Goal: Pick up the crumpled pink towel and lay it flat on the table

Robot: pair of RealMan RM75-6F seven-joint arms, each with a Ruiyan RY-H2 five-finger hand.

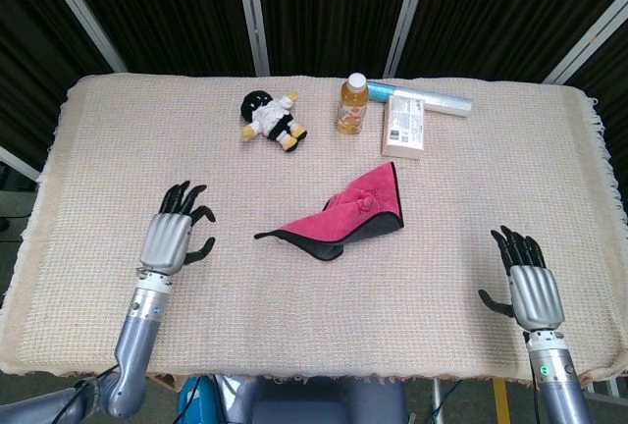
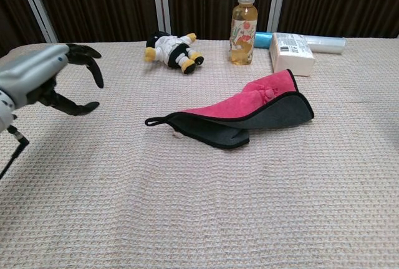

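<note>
Chest view, white box (image 2: 292, 53) (label unreadable)

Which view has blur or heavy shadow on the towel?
Head view: sharp and evenly lit, the towel casts only a thin shadow. Chest view: towel in focus, dark shadow under its raised fold; the left hand, close to the lens, looks slightly soft and oversized.

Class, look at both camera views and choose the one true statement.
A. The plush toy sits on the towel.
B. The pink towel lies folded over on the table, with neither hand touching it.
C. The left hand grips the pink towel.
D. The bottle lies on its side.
B: the pink towel lies folded over on the table, with the left hand and right hand both open and well apart from it.
</note>
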